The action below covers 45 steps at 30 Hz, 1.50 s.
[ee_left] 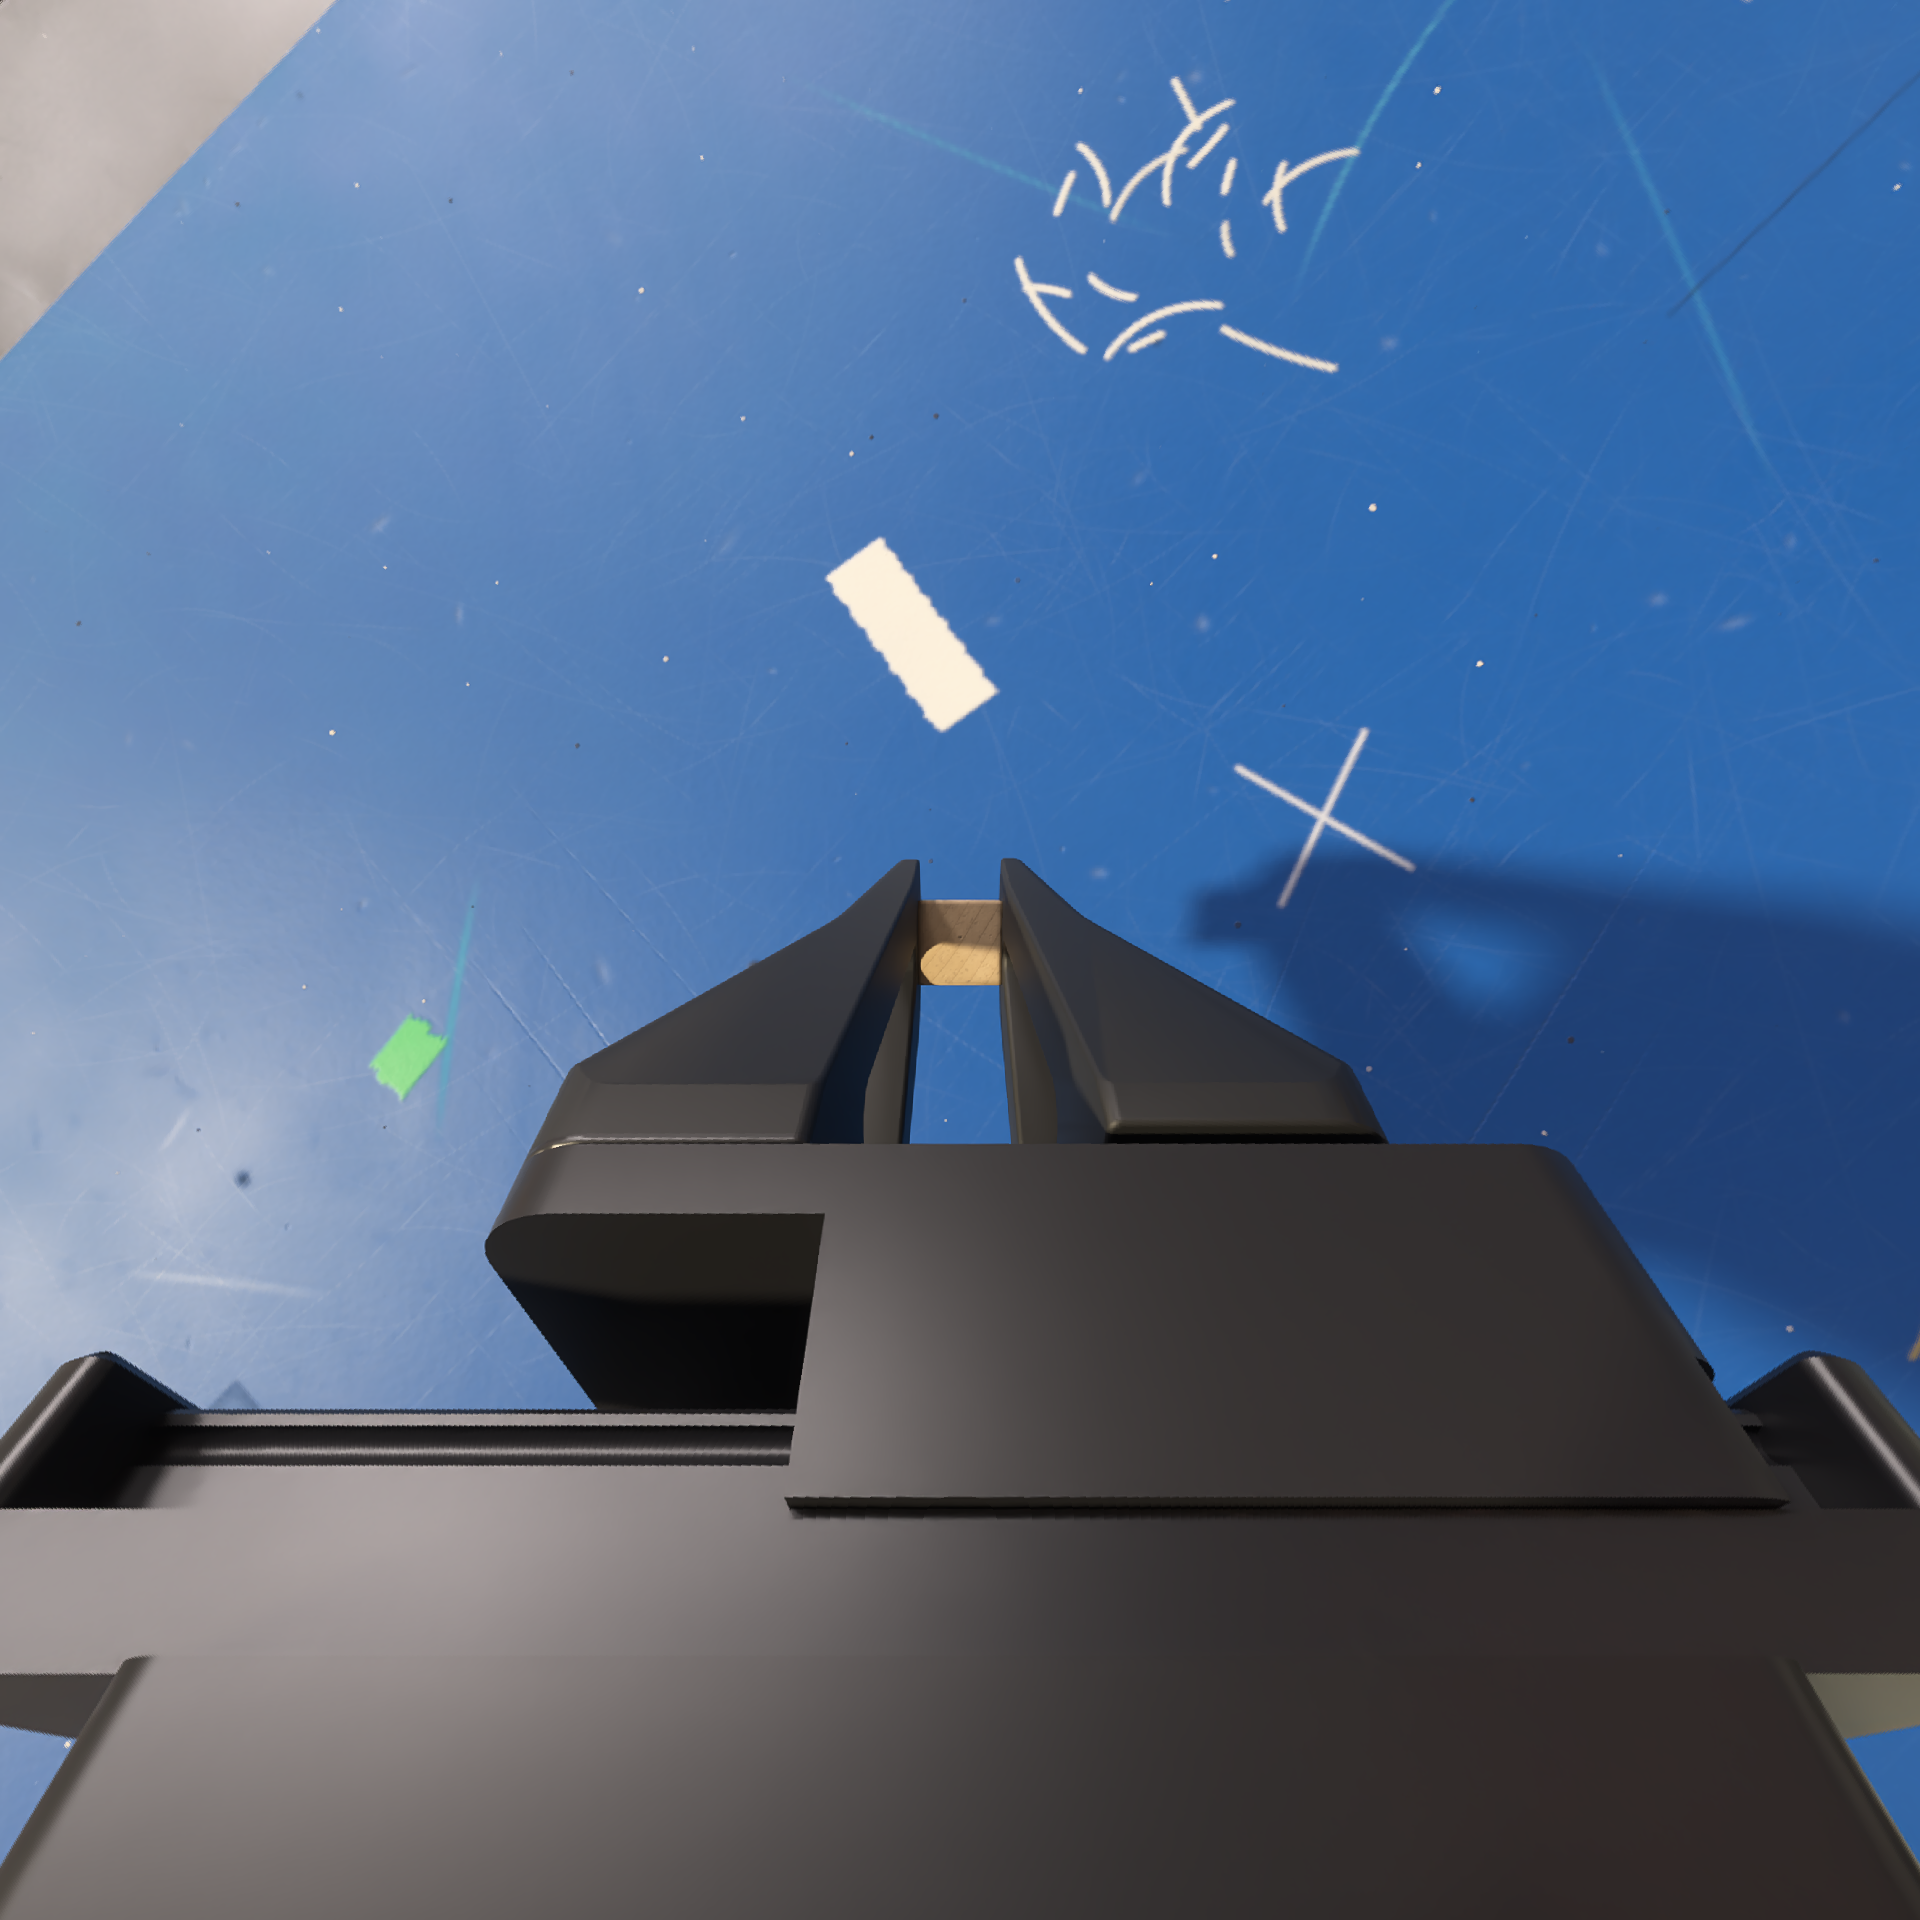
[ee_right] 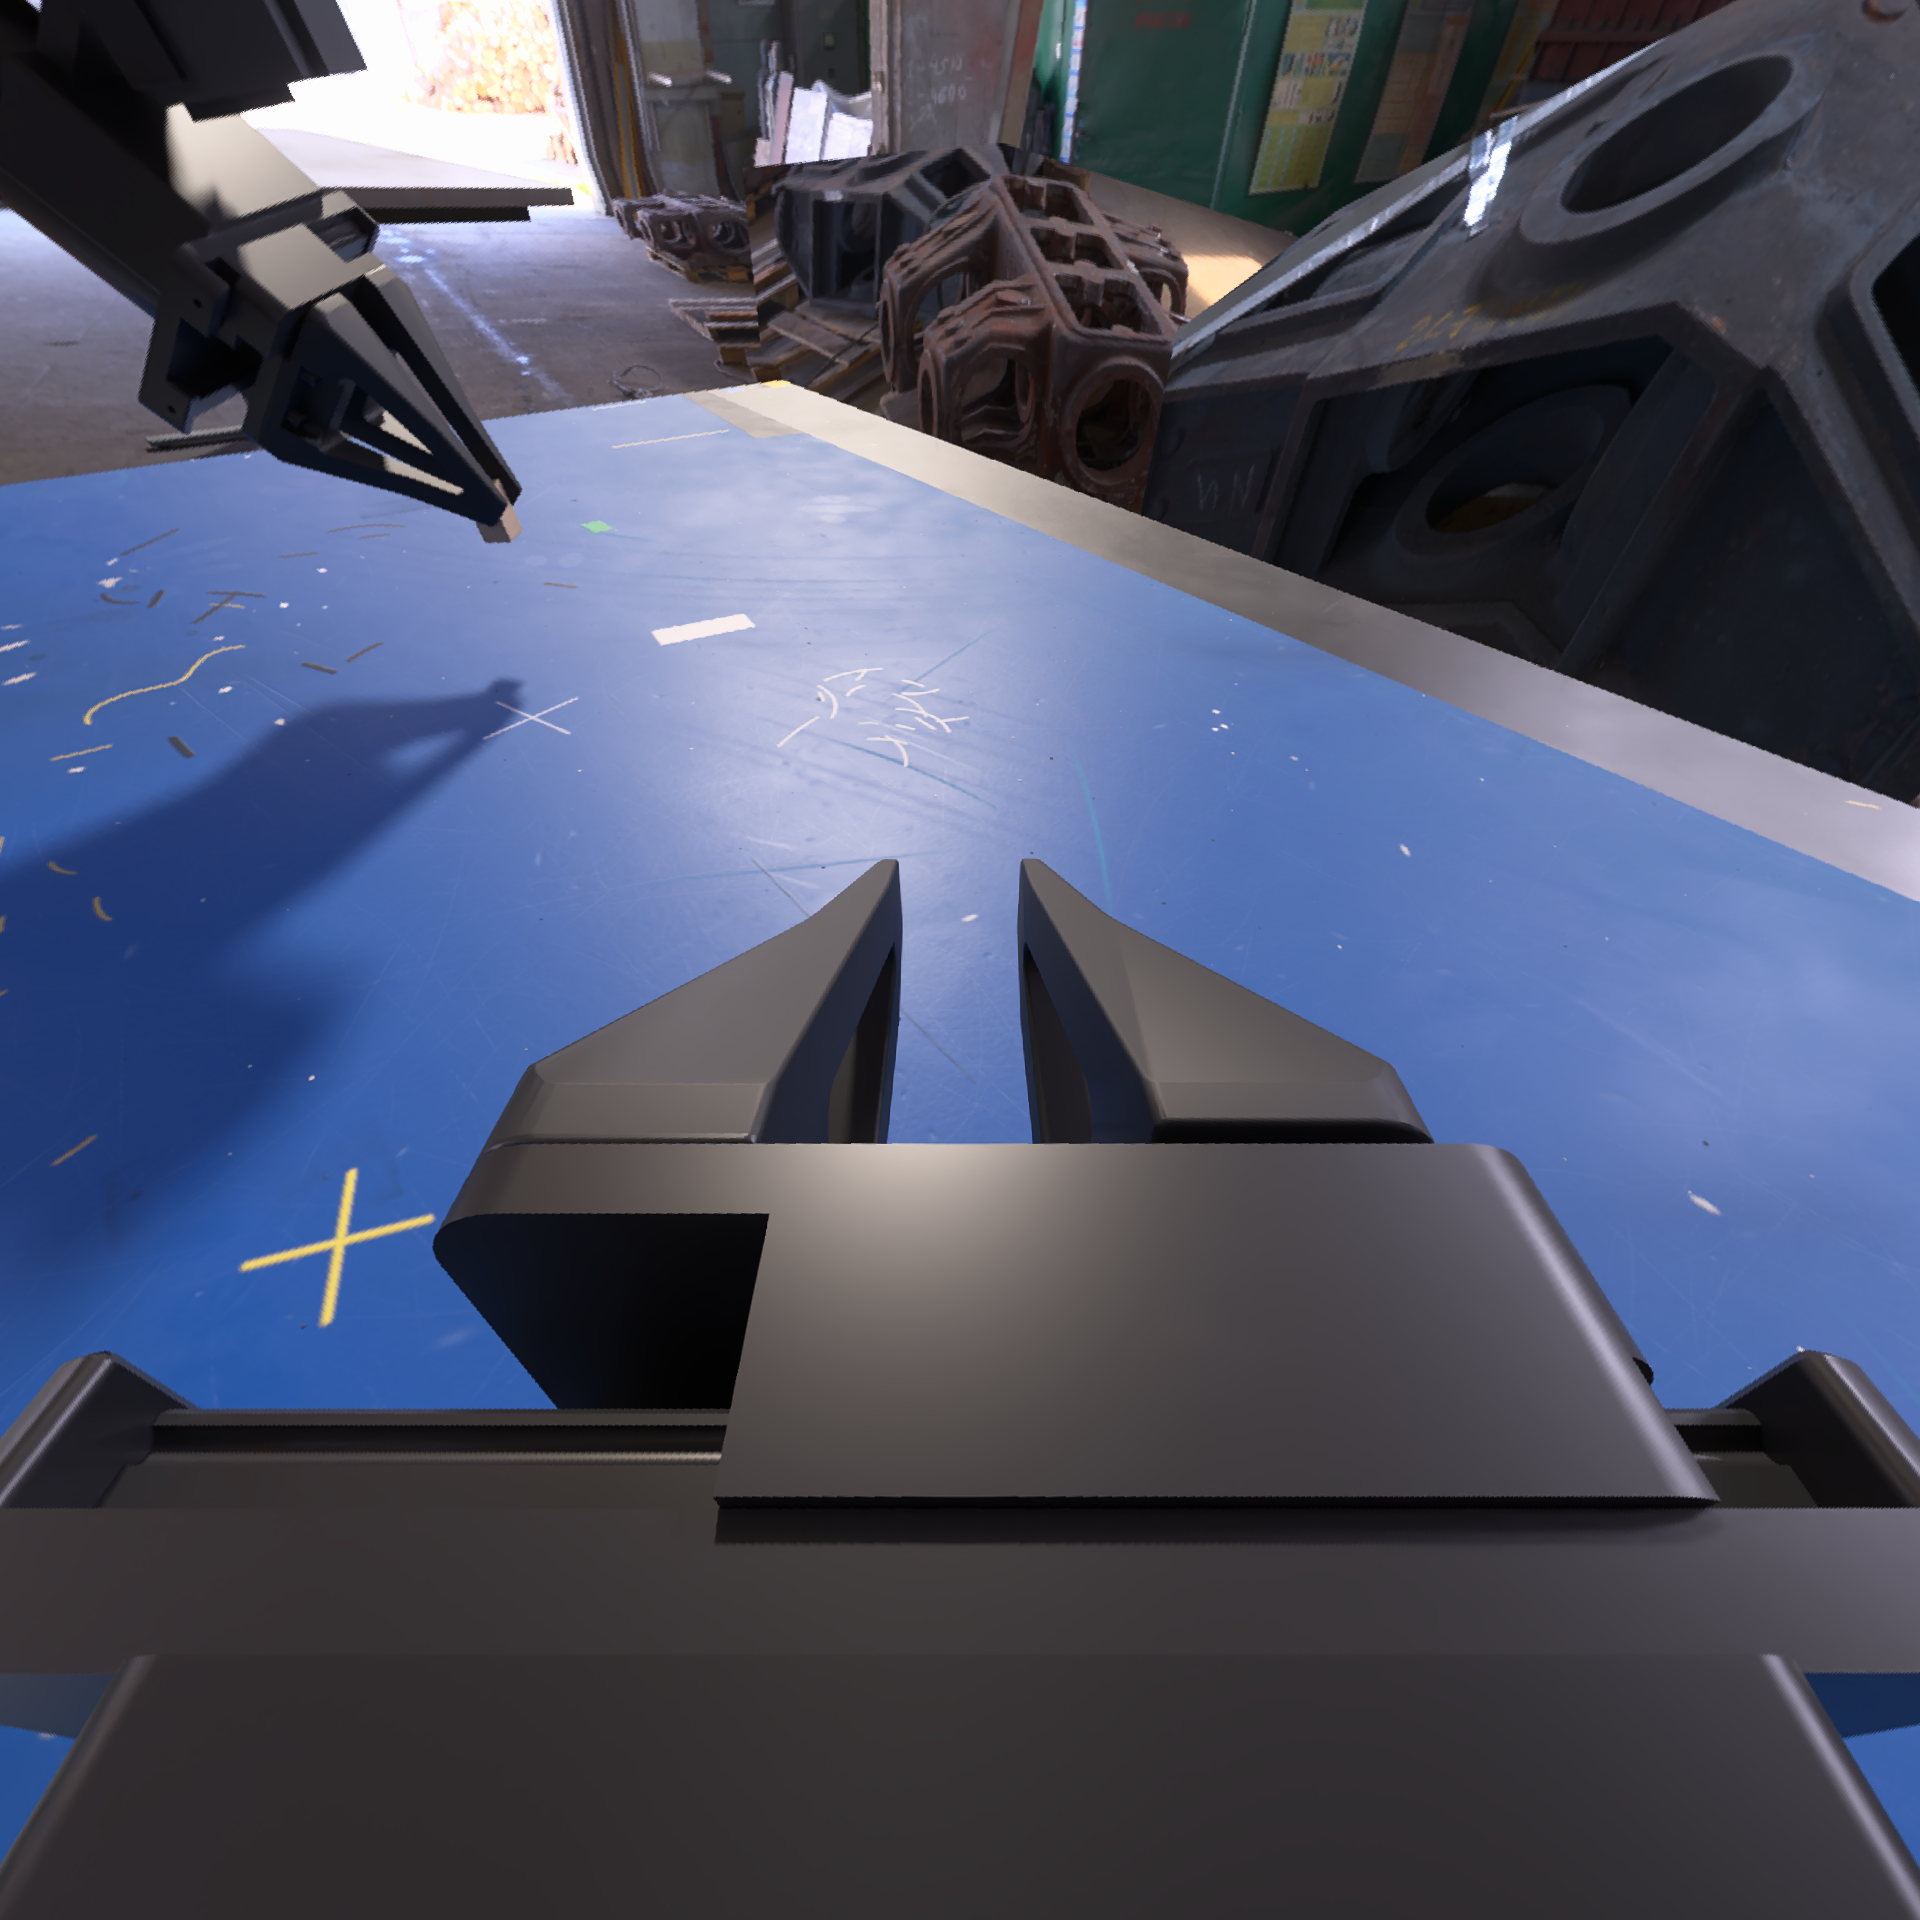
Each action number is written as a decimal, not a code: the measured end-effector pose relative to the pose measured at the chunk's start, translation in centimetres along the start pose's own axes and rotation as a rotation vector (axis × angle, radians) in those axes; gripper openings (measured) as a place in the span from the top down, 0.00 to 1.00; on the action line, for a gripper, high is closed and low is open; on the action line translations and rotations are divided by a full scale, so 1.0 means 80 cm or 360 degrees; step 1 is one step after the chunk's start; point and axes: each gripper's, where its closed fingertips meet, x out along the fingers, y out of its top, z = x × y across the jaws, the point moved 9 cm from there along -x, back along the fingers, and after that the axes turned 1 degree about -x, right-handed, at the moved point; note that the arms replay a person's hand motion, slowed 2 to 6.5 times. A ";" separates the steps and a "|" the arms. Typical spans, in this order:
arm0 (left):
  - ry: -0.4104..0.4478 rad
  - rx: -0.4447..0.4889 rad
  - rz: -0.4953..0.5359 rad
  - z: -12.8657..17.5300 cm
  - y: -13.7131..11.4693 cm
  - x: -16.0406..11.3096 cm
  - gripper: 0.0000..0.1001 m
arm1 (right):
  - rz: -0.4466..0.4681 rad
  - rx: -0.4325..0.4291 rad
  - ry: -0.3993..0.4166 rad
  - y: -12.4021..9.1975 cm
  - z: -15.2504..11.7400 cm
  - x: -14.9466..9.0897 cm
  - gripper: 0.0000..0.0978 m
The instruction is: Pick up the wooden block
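A small pale wooden block [ee_left: 960,941] is clamped between the tips of my left gripper [ee_left: 960,883], held above the blue table top [ee_left: 520,623]. In the right wrist view the left gripper [ee_right: 499,509] hangs well above the table at the upper left, with the block [ee_right: 502,527] showing at its fingertips and its shadow on the table below. My right gripper [ee_right: 958,873] is empty, its black fingers a small gap apart, low over the blue table [ee_right: 1351,935].
A white tape strip [ee_left: 911,634], a green tape scrap [ee_left: 407,1055], white cross and scribble marks lie on the table. A yellow cross [ee_right: 338,1245] is near my right gripper. The table's grey edge [ee_right: 1351,623] runs along the right, with heavy metal castings [ee_right: 1558,364] beyond.
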 end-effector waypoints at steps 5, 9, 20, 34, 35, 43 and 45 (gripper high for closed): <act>0.0002 -0.0012 0.0017 0.005 0.007 -0.002 0.87 | -0.0012 -0.0062 0.0027 0.001 -0.005 0.002 0.81; -0.0002 -0.0019 0.0035 0.008 0.014 -0.003 0.87 | -0.0019 -0.0102 0.0047 0.002 -0.009 0.004 0.82; -0.0059 -0.0026 0.0108 0.018 0.031 -0.003 0.87 | -0.0052 -0.0131 0.0110 -0.001 -0.020 0.008 0.83; -0.0199 0.0030 0.0269 0.042 0.070 0.005 0.87 | -0.0106 -0.0131 0.0217 -0.004 -0.036 0.015 0.82; -0.0213 0.0033 0.0281 0.044 0.074 0.007 0.87 | -0.0107 -0.0129 0.0223 -0.004 -0.037 0.016 0.82; -0.0330 0.0058 0.0370 0.063 0.102 0.019 0.87 | -0.0106 -0.0070 0.0270 0.000 -0.043 0.023 0.80; -0.0356 0.0067 0.0385 0.068 0.108 0.023 0.87 | -0.0105 -0.0040 0.0285 0.001 -0.044 0.026 0.79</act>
